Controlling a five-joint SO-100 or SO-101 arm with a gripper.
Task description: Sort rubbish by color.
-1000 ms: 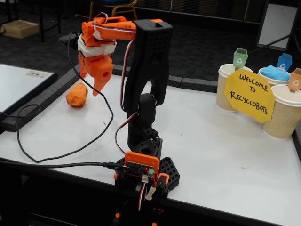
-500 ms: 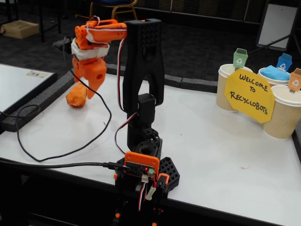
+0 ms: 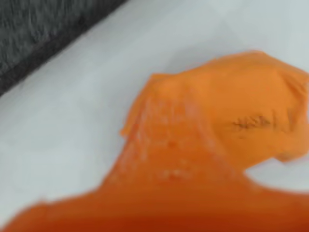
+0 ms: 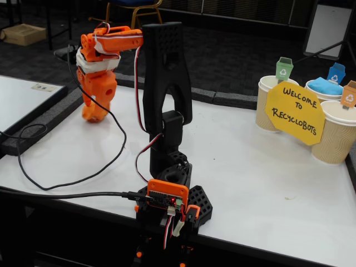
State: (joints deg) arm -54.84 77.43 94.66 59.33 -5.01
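My gripper (image 4: pixel 93 111) hangs fingers down at the far left of the white table (image 4: pixel 250 167). It appears shut on the orange paper wad (image 4: pixel 92 117), low at the table surface. The blurred wrist view shows the orange wad (image 3: pixel 251 106) pressed against an orange finger (image 3: pixel 164 159) that rises from the bottom edge; the other finger is hidden. The light blue wad (image 4: pixel 324 86) lies in the middle paper cup at the far right. The light green wad is not in view.
Three paper cups stand at the far right with a green tag (image 4: pixel 284 68), a blue tag (image 4: pixel 336 72) and an orange tag (image 4: pixel 349 93), behind a yellow sign (image 4: pixel 295 114). A black cable (image 4: pixel 83 178) loops on the table. The arm's base (image 4: pixel 169 206) is at the front edge.
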